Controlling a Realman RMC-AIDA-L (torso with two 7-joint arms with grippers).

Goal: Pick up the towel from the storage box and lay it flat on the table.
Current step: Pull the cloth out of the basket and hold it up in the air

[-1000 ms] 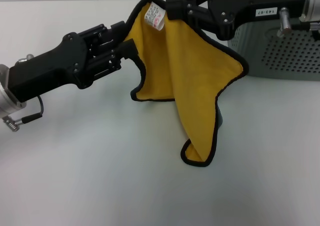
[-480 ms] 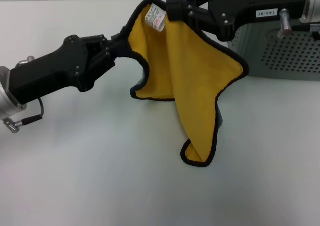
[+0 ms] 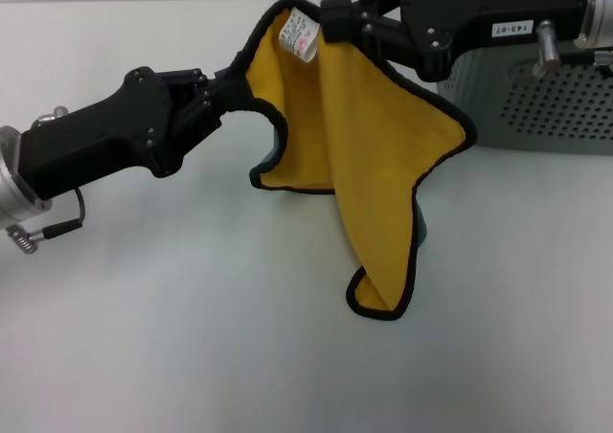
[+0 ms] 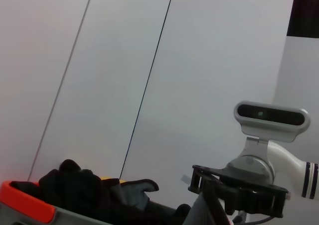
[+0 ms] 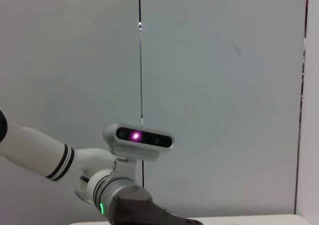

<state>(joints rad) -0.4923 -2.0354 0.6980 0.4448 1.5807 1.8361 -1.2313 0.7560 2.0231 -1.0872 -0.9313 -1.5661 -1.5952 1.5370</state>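
Towel (image 3: 369,146) hangs over table (image 3: 192,337), yellow face toward camera, lowest corner touching tabletop, white tag (image 3: 299,34) near far top edge. Left gripper (image 3: 233,88) pinched closed on towel's left black border. Right gripper (image 3: 337,19) clamped on top far edge beside tag. Storage box (image 3: 546,98) at far right, behind right arm.
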